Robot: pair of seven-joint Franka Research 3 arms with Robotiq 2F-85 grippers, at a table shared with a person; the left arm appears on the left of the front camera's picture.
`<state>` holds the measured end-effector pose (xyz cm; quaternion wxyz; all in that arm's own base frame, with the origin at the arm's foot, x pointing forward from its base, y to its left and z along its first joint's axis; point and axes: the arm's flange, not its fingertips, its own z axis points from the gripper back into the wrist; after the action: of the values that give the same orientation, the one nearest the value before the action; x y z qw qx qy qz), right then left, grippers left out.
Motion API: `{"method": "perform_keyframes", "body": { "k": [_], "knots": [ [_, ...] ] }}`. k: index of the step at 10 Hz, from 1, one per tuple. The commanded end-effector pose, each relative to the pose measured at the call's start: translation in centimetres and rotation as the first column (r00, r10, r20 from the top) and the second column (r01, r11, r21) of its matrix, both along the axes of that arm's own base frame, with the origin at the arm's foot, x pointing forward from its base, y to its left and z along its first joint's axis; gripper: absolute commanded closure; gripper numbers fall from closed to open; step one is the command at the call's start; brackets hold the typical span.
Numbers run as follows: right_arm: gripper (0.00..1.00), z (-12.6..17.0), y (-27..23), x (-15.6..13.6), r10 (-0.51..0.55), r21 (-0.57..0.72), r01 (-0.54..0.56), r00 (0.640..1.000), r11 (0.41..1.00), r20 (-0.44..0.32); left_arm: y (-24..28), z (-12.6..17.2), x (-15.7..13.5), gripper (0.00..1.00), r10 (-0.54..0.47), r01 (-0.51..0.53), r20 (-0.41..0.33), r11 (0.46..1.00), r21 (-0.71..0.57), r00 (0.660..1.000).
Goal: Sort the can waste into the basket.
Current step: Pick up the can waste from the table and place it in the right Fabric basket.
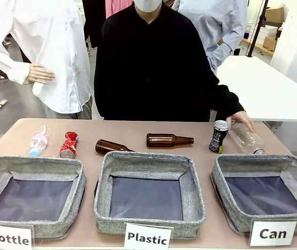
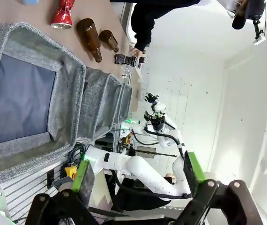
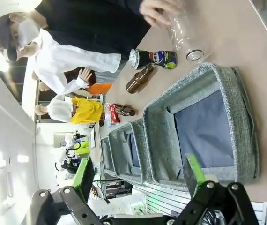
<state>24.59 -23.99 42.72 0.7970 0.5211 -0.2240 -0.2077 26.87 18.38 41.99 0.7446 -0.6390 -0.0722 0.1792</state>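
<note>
i see my left gripper (image 2: 138, 169) released and empty, right gripper (image 3: 137, 169) released too, black can (image 1: 219, 136) upright behind basket (image 1: 252, 159), red can (image 1: 69, 144) lying far left

basket (image 1: 258, 162): grey fabric, low walls, dark base bare; we see it at the right end.
black can (image 1: 219, 136): upright, silver top, just behind basket's far-left corner.
red can (image 1: 69, 144): crushed, shiny, lying; far left, well apart from basket.

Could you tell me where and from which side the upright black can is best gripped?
Probably grip the black can across its round mid-body, coming down from above or from the robot's side: it stands upright, and the clear bottle at the person's hand crowds its right.
</note>
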Motion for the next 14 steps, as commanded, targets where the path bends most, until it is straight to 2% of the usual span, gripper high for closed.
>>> {"method": "perform_keyframes", "body": {
  "k": [1, 2, 3, 4, 5, 7, 9, 10, 11, 12, 13, 14],
  "knots": [
    [0.00, 0.1, -0.1, 0.1, 0.003, 0.001, -0.003, 0.999, 1.000, 0.033, -0.7, 0.7, -2.0, 0.00, -0.111, 0.101, 0.057, 0.983, 0.152, 0.992],
    [0.00, 0.1, -0.1, 0.1, 0.003, 0.001, -0.003, 0.999, 1.000, 0.033, -1.7, 2.1, -1.8, 0.00, -0.164, 0.129, 0.110, 0.953, 0.275, 0.980],
    [0.00, 0.1, -0.1, 0.1, 0.003, 0.001, -0.003, 0.999, 1.000, 0.033, -3.5, 3.8, -0.4, 0.00, -0.239, 0.176, 0.133, 0.912, 0.371, 0.962],
    [0.00, 0.1, -0.1, 0.1, 0.003, 0.001, -0.003, 0.999, 1.000, 0.033, -6.0, 5.6, 1.9, 0.00, -0.344, 0.252, 0.118, 0.844, 0.474, 0.931],
    [0.00, 0.1, -0.1, 0.1, 0.003, 0.001, -0.003, 0.999, 1.000, 0.033, -8.6, 7.0, 3.8, 0.00, -0.389, 0.282, 0.080, 0.781, 0.557, 0.918],
    [0.00, 0.1, -0.1, 0.1, 0.003, 0.001, -0.003, 0.999, 1.000, 0.033, -14.3, 8.5, 7.1, 0.00, -0.395, 0.261, 0.036, 0.669, 0.695, 0.918],
    [0.00, 0.1, -0.1, 0.1, 0.003, 0.001, -0.003, 0.999, 1.000, 0.033, -18.7, 8.3, 10.1, 0.00, -0.451, 0.264, -0.010, 0.505, 0.822, 0.893],
    [0.00, 0.1, -0.1, 0.1, 0.003, 0.001, -0.003, 0.999, 1.000, 0.033, -18.8, 9.6, 10.1, 0.00, -0.376, 0.214, 0.027, 0.584, 0.783, 0.926],
    [0.00, 0.1, -0.1, 0.1, 0.003, 0.001, -0.003, 0.999, 1.000, 0.033, -18.9, 9.2, 8.7, 0.00, -0.456, 0.257, 0.048, 0.582, 0.771, 0.889],
    [0.00, 0.1, -0.1, 0.1, 0.003, 0.001, -0.003, 0.999, 1.000, 0.033, -18.9, 9.2, 8.7, 0.00, -0.456, 0.257, 0.048, 0.582, 0.771, 0.889],
    [0.00, 0.1, -0.1, 0.1, 0.003, 0.001, -0.003, 0.999, 1.000, 0.033, -20.3, 9.0, 10.0, 0.00, -0.444, 0.238, 0.045, 0.562, 0.792, 0.895],
    [0.00, 0.1, -0.1, 0.1, 0.003, 0.001, -0.003, 0.999, 1.000, 0.033, -21.8, 8.5, 12.4, 0.00, -0.418, 0.230, 0.000, 0.501, 0.834, 0.909]
  ]
}}
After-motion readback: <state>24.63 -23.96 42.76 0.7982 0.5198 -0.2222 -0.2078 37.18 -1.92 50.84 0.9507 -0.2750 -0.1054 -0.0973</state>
